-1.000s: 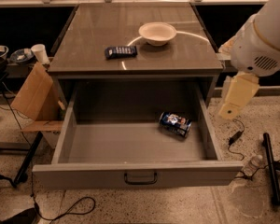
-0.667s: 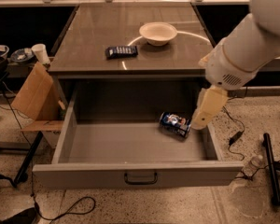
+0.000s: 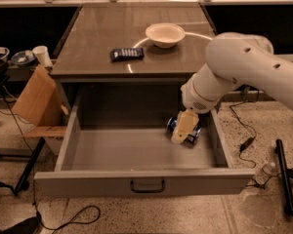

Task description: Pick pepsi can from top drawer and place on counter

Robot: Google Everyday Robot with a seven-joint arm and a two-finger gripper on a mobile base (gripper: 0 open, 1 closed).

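Observation:
The top drawer (image 3: 136,179) stands pulled open below the counter (image 3: 102,38). The pepsi can (image 3: 172,125), blue with white markings, lies on its side on the drawer floor at the back right. My gripper (image 3: 182,129), a cream-coloured piece at the end of the white arm, hangs down into the drawer right over the can and covers its middle. Blue parts of the can show on both sides of it.
A white bowl (image 3: 165,34) and a flat dark packet (image 3: 127,54) lie on the counter. A cardboard box (image 3: 34,97) leans at the drawer's left. Cables and a black pole (image 3: 285,177) lie on the floor at the right.
My arm has swung from the right of the cabinet leftward and down into the drawer, and the gripper now sits over the can. The can has not moved.

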